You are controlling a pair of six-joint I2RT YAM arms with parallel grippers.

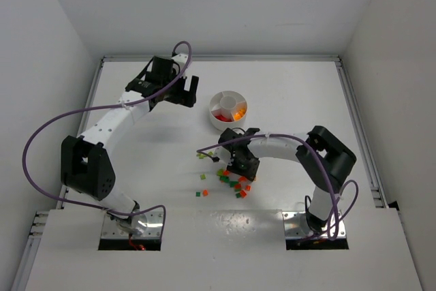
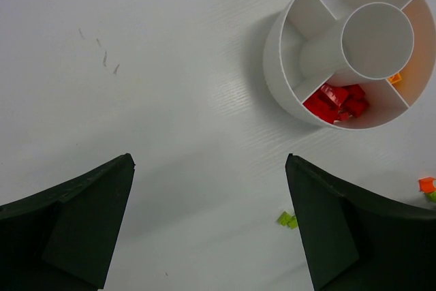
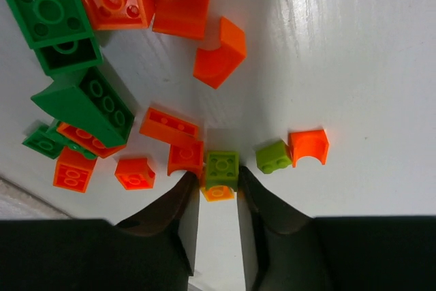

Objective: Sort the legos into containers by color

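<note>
Right wrist view: right hand (image 3: 218, 176) opens its fingertips around a lime lego (image 3: 222, 166); left hand (image 2: 210, 160) hangs spread wide near the dish (image 2: 279, 66).

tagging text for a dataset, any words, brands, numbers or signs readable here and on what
No text can be read in any view.
White dish and table: blank, no label or mark.
Studs on the lime brick and dark green bricks: only rings show; any embossing is too small to read.
</note>
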